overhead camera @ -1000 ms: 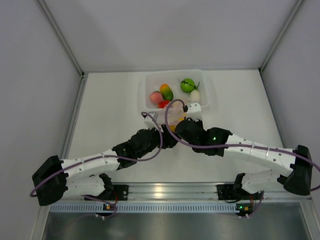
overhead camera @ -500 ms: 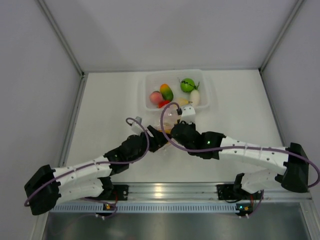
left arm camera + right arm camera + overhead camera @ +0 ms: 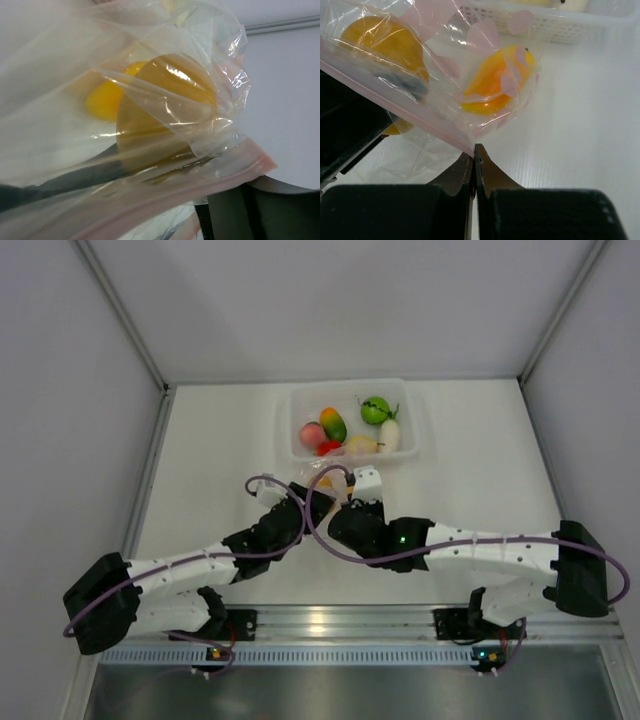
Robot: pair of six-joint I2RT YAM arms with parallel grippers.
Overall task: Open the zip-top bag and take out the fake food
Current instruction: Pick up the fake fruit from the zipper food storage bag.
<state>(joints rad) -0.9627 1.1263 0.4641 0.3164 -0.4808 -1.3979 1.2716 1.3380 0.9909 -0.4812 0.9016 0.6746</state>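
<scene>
The zip-top bag (image 3: 318, 478) hangs between my two grippers, just in front of the tub. My right gripper (image 3: 475, 148) is shut on the corner of its pink zip strip (image 3: 395, 102). Two pieces of fake food show inside: an orange one (image 3: 382, 42) and a yellow-orange one (image 3: 495, 82). In the left wrist view the bag (image 3: 60, 90) fills the frame. My left gripper (image 3: 160, 155) has its jaws either side of the orange piece (image 3: 165, 105), with one dark finger (image 3: 50, 182) seen through the film. Several other fake foods (image 3: 333, 424) lie in the tub.
The clear rectangular tub (image 3: 292, 410) stands at the back middle of the white table, close behind the bag. Grey walls close in the table on the left, right and back. Both arms cross the near middle of the table.
Both grippers and the bag have moved a little left, still close to the tub's front edge. The left arm drew back, then came forward again. The grips look the same.
</scene>
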